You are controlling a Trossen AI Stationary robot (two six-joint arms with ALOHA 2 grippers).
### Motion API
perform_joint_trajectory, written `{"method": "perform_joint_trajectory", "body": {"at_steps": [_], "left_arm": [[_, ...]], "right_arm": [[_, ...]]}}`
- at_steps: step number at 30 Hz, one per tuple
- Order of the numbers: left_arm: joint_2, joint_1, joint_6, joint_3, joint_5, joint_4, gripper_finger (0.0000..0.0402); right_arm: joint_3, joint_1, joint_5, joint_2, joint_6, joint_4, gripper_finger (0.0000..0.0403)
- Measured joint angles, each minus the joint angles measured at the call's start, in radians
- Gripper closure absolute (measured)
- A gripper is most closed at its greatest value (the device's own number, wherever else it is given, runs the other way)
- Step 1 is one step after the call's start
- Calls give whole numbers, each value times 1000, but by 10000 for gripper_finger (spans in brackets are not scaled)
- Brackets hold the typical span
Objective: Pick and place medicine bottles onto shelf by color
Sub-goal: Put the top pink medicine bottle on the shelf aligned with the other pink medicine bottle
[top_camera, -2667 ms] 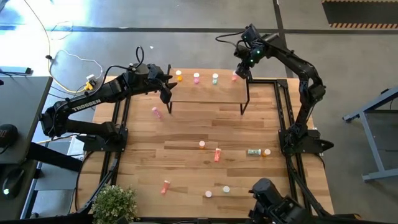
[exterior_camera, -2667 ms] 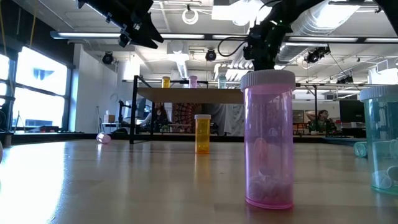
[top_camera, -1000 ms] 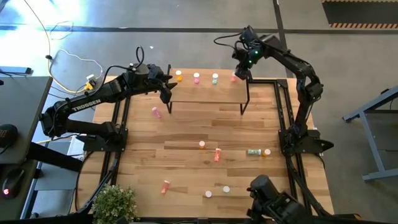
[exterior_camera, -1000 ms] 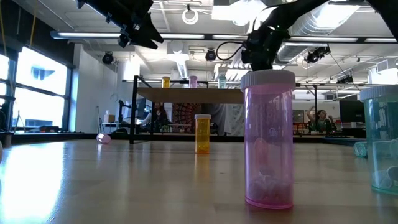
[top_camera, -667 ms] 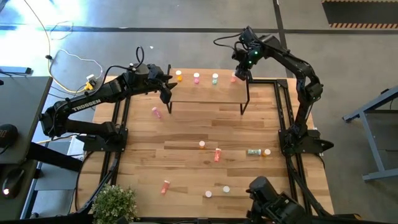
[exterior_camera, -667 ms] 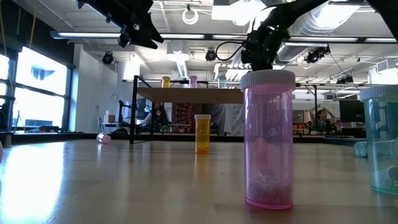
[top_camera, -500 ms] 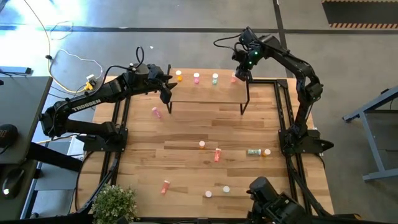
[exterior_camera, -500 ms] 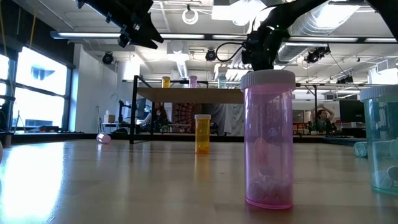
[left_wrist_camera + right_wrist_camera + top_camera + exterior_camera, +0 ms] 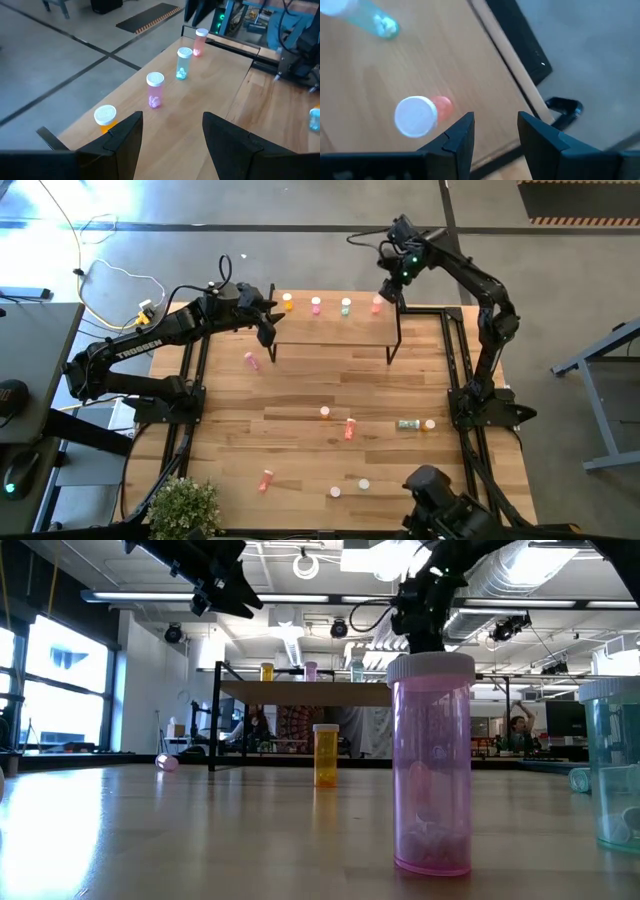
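Four medicine bottles stand in a row along the far edge of the shelf (image 9: pixel 330 320): from left to right, an orange bottle (image 9: pixel 288 302), a pink bottle (image 9: pixel 316 305), a teal bottle (image 9: pixel 346 306) and a red bottle (image 9: pixel 377 304). Treat these four as placed, one per colour.

Check the right gripper (image 9: pixel 392 284) first. It hangs above the far right corner of the shelf, just over the red bottle. In the right wrist view its two fingers (image 9: pixel 462 135) stand apart with empty space between them, and the red bottle (image 9: pixel 420 115) stands free on the board beside them. Read this as a release completed: the gripper is open and holds nothing.

The left gripper (image 9: pixel 262 320) waits at the far left corner of the shelf. In the left wrist view its fingers (image 9: pixel 125 137) are spread wide and empty, facing down the row of four bottles.

You still have the bottles on the table (image 9: pixel 300 390) to sort:
- a pink one (image 9: pixel 250 361) lying near the shelf's left leg;
- an orange one (image 9: pixel 325 412) standing and a red one lying (image 9: pixel 349 428) at mid-table;
- a teal one lying (image 9: pixel 407 424) with an orange one (image 9: pixel 429 424) just beside it, toward the right;
- a red one lying (image 9: pixel 266 479) and two upright ones (image 9: pixel 334 491) near the front edge; seen from above they show only pale caps.

By this count about a third of the task is done. Each remaining bottle should join the shelf bottle of its colour.
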Motion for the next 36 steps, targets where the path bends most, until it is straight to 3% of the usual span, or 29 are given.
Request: {"method": "perform_joint_trajectory", "body": {"at_steps": [10,15,20,26,36], "left_arm": [[-1,0,46,0,7,-5,206],[-1,0,46,0,11,-15,206],[-1,0,46,0,11,-28,206],[-2,0,46,0,11,-28,206],[-2,-3,-59,0,14,-92,206]], "right_arm": [[277,96,50,-1,222,-264,261],[324,185,49,-16,321,-302,261],[217,302,48,-101,417,-307,261],[-38,437,66,-236,590,-251,261],[-409,705,60,-427,1152,34,261]]}}
